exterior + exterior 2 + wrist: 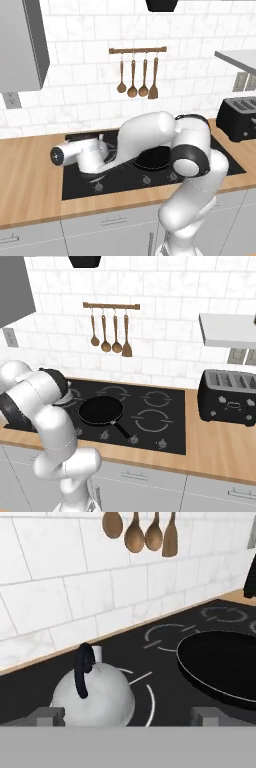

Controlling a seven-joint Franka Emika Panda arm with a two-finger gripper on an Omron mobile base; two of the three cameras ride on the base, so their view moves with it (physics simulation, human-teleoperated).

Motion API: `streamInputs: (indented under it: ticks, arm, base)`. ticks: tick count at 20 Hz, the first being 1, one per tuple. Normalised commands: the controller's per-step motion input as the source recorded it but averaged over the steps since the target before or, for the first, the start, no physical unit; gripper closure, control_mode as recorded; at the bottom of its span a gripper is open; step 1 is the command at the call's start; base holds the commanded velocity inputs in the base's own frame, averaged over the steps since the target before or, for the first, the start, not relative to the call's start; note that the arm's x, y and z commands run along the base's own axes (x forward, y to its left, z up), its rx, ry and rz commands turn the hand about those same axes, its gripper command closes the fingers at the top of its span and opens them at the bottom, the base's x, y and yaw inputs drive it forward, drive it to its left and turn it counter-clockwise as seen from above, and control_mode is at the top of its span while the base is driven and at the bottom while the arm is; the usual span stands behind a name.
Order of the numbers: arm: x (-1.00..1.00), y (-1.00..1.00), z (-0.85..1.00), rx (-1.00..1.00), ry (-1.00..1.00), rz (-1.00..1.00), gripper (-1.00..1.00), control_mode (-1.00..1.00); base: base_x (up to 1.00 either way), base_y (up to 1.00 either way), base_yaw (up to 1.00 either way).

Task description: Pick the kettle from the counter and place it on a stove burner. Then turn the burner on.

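Left base view first: one black glass stove set into the wood worktop, one toaster off to the right, and four wooden utensils hanging on one rail on the tiled wall. The white arm bends across the cooktop and hides most of it, with a bit of the one frying pan peeking out under the elbow. Right base view: same stove, and I count one frying pan on it, a row of small silver knobs along the front edge, and one toaster. Hand view: one kettle, sitting upright on the black glass over a white burner ring, just left of the frying pan. The end effector is spread wide, one finger tip either side of the kettle, and neither seems to be touching it, so it's holding nothing.
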Motion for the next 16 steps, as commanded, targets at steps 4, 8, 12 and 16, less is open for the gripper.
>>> streamInputs:
  ticks: [4, 8, 12, 16]
  arm:
    - [-0.76, -0.13, 0.73, 0.23, -0.02, 0.01, -1.0, -1.0]
    - [-0.5, -0.07, 0.87, 0.18, 0.02, 0.08, -1.0, -1.0]
    - [-0.49, -0.04, 0.38, 0.02, 0.18, 0.16, -1.0, -1.0]
    - [-0.48, -0.03, -0.12, -0.03, 0.24, 0.23, -1.0, -1.0]
  base:
    - [0.0, 0.0, 0.0]
    - [0.0, 0.0, 0.0]
    - [0.0, 0.0, 0.0]
    - [0.0, 0.0, 0.0]
